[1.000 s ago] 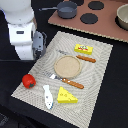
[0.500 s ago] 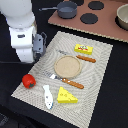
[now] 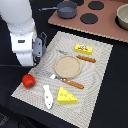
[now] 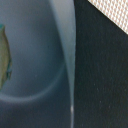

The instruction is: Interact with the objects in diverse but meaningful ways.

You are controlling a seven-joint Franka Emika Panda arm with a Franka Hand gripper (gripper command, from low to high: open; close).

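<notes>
On the striped placemat [image 3: 100,75] lie a red tomato [image 3: 28,80], a white fish [image 3: 47,96], a yellow holed cheese wedge [image 3: 66,95] and a yellow block with a red label [image 3: 84,48]. A grey pot [image 3: 122,17] stands at the far edge on the exterior view's right. My white arm [image 3: 22,37] hangs over the mat's edge on the exterior view's left, behind the tomato. Its hand [image 3: 37,47] is white and the fingertips are hidden. The wrist view is a blur of a curved blue-grey surface [image 4: 40,55] beside black tabletop [image 4: 105,75].
A round wooden plate [image 3: 66,65] sits mid-mat, with two orange-handled utensils [image 3: 75,83] [image 3: 86,58] beside it. A brown stove board [image 3: 100,22] with black burners lies behind, carrying a dark long-handled saucepan [image 3: 66,7].
</notes>
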